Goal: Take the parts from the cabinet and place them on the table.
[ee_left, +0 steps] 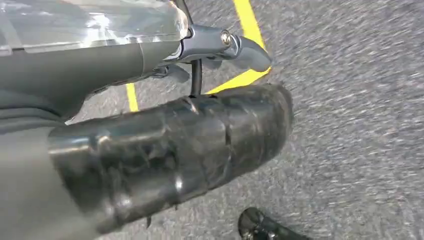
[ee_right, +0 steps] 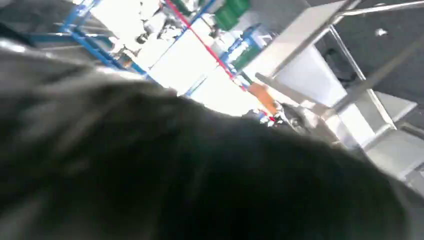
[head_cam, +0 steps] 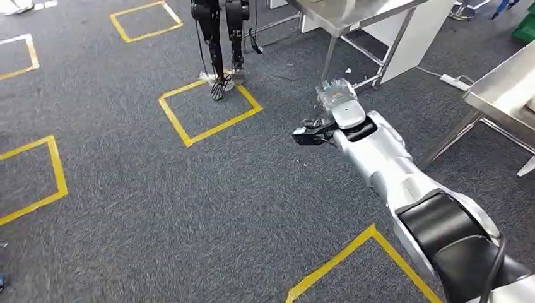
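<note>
In the head view my right arm reaches forward over the grey carpet. My right hand [head_cam: 341, 106] is open. It hangs in the air just short of the legs of a steel table [head_cam: 353, 14] at the back. The right wrist view is blurred; a dark mass covers much of it, with a steel table [ee_right: 320, 30] beyond. My left hand [ee_left: 165, 150] hangs over the carpet in the left wrist view, thumb and fingers [ee_left: 245, 49] apart, nothing in it.
A second steel table [head_cam: 505, 88] stands at the right edge, with a white power strip [head_cam: 455, 82] on the floor beside it. Another robot's dark legs [head_cam: 221, 38] stand at the back by a yellow taped square [head_cam: 211, 107]. More yellow squares mark the carpet.
</note>
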Controlling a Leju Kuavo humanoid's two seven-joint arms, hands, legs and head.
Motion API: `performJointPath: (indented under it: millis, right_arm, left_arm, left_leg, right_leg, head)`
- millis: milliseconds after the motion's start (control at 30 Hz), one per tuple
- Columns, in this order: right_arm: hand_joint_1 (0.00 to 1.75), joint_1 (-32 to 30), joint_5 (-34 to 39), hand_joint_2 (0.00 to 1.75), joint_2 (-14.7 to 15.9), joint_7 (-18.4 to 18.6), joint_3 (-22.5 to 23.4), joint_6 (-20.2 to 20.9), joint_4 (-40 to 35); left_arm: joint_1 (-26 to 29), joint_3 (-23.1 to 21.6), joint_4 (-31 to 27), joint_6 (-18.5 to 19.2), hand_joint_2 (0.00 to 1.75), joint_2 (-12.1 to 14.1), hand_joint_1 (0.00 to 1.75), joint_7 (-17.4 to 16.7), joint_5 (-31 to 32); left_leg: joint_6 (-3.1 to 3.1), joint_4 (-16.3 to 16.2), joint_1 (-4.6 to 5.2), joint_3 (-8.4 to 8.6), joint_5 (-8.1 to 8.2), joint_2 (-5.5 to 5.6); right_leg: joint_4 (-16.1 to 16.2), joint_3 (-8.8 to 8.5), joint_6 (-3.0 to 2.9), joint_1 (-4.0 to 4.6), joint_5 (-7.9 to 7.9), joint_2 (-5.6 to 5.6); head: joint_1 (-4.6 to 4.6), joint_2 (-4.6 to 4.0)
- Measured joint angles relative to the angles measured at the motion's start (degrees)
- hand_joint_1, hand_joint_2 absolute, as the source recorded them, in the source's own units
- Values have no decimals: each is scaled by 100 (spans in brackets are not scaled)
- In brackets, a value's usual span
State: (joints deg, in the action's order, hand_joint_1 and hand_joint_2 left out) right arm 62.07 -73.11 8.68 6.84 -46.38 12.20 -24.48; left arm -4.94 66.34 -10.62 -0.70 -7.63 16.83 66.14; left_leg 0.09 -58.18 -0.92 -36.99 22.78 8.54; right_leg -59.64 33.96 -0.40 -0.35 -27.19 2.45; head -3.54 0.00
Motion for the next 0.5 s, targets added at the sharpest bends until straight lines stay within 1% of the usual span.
performJointPath:
  millis: [33, 67, 100, 133, 167, 200, 233, 267, 300, 333, 367, 400, 433, 467, 500]
  right_arm:
    - [0, 1, -2, 0, -34, -2, 0, 0, -17]
    - [0, -1, -6, 0, -48, -2, 0, 0, -37]
    - [0, 8, -9, 0, -50, -4, 0, 0, -46]
    - [0, 11, -9, 0, -48, -17, 0, 2, -46]
    - [0, 3, -9, 0, -48, -17, 0, 2, -46]
    - [0, -12, -9, 0, -48, -20, 0, 4, -46]
    - [0, -24, -9, 0, -50, -20, 0, 4, -46]
    - [0, -32, -9, 0, -52, -20, 0, 4, -46]
    - [0, -30, -9, 0, -55, -20, 0, 2, -46]
    - [0, -23, -9, 0, -55, -20, 0, 2, -48]
    - [0, -15, -11, 0, -52, -20, 0, 2, -48]
    - [0, -6, -9, 0, -50, -20, 0, 2, -48]
    - [0, 1, -11, 0, -41, -20, 0, 9, -46]
    - [0, 1, -13, 0, -42, -20, 0, 11, -48]
    - [0, -3, -15, 0, -57, -24, 0, 11, -52]
  left_arm:
    - [20, 0, 0, -4, 0, 0, 0, -7, 0]
    - [36, 0, 0, -6, 0, -6, 0, -11, 0]
    - [34, 0, 0, -7, 0, -11, 0, -15, 0]
    - [21, 2, 0, -11, 0, -9, 0, -17, -2]
    - [14, 2, 0, -13, 0, -4, 0, -17, -2]
    - [11, 2, 0, -13, 0, -4, 0, -17, -2]
    - [12, 2, 0, -13, 0, -4, 0, -17, -2]
    - [12, 2, 0, -13, 0, -4, 0, -17, -2]
    - [12, 2, 0, -13, 0, -4, 0, -18, -2]
    - [13, 2, 0, -13, 0, -4, 0, -20, -4]
    - [12, 2, 0, -15, 0, 0, 0, -20, -9]
    - [-3, 2, 0, -18, 0, -2, 0, -20, -9]
    - [-8, 2, 0, -17, 0, -2, 0, -20, -9]
    - [-1, 2, 0, -20, 0, -2, 0, -26, -11]
    - [7, 2, 0, -24, 0, -2, 0, -39, -11]
  left_leg:
    - [-45, 19, 41, -2, -11, 73]
    - [-41, -73, 44, -32, 66, -195]
    - [-59, -348, 58, -150, 259, -539]
    - [-86, -779, 42, -352, 473, -705]
    - [-104, -1220, 21, -567, 657, -770]
    - [-127, -1643, 5, -777, 798, -798]
    - [-143, -1760, -9, -836, 787, -812]
    - [-160, -1624, -28, -765, 662, -824]
    - [-171, -1234, -42, -554, 443, -854]
    - [-174, -720, -45, -268, 213, -940]
    - [-166, -226, -41, 21, 36, -1134]
    - [-144, -59, 66, 115, 153, -1341]
    - [-57, -41, 31, 79, 111, -1221]
    - [-44, -44, 45, 58, 108, -1161]
    - [-9, -47, 63, 50, 116, -1088]
  right_leg:
    - [79, -37, -54, -37, 39, -86]
    - [155, -94, -82, -54, 79, -164]
    - [194, -118, -135, -50, 93, -224]
    - [196, -122, -153, -32, 87, -295]
    - [193, -123, -161, -23, 81, -370]
    - [191, -120, -162, -21, 75, -454]
    - [189, -119, -158, -21, 71, -521]
    - [186, -122, -152, -22, 64, -588]
    - [171, -126, -133, -26, 47, -662]
    - [147, -134, -108, -31, 21, -729]
    - [110, -145, -77, -34, -17, -790]
    - [80, -130, -33, 19, -53, -851]
    - [68, -126, -9, 29, -65, -900]
    - [69, -140, 3, 54, -71, -955]
    - [91, -158, 33, 43, -68, -1019]
  head:
    - [2, 0]
    - [2, 0]
    - [22, 0]
    - [18, 0]
    - [17, 0]
    - [18, 0]
    - [18, 0]
    - [20, 0]
    - [18, 0]
    - [20, 0]
    - [20, 0]
    - [22, 0]
    - [-7, 0]
    - [-4, 0]
    - [-7, 0]
